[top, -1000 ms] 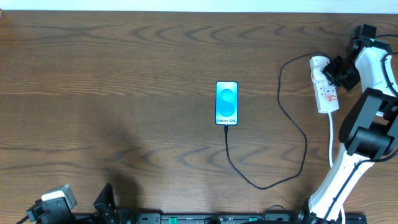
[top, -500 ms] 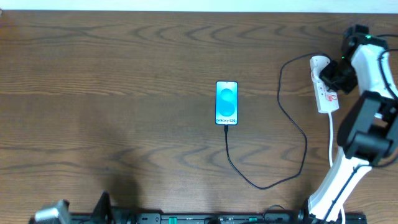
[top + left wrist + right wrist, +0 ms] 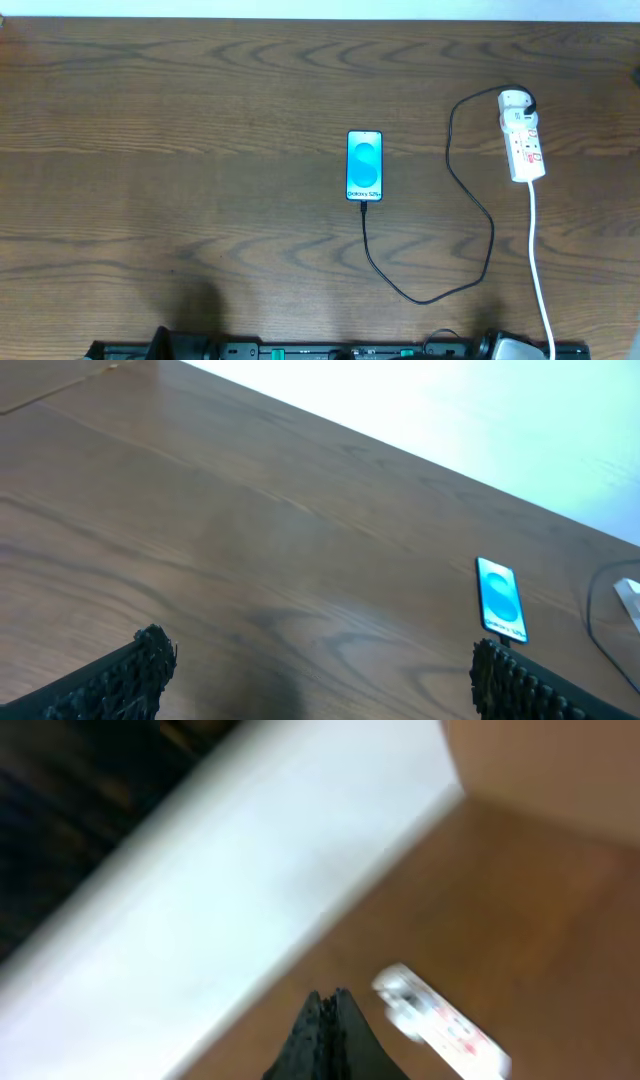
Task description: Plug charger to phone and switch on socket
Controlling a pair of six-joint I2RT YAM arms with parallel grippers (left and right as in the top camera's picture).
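Note:
The phone [image 3: 365, 166] lies flat at the table's middle, its blue-teal screen lit, and shows in the left wrist view [image 3: 500, 597] too. The charger's black cable [image 3: 470, 200] runs from the phone's near end in a loop to the black adapter [image 3: 527, 100] in the socket [image 3: 523, 148], a white power strip at the right. The strip shows blurred in the right wrist view [image 3: 440, 1020]. My left gripper [image 3: 320, 670] is open and empty, well above the wood. My right gripper [image 3: 328, 1020] is shut and empty, raised well away from the strip. The left gripper's fingertips show overhead at the bottom edge.
The strip's white cord [image 3: 538, 260] runs toward the table's front edge. A white wall [image 3: 200, 890] borders the table's far edge. Dark arm bases [image 3: 330, 350] line the front edge.
My right arm has drawn away from the power strip and left the overhead view. My left arm has also shifted to the bottom edge of the overhead view. Phone, cable and strip have not moved.

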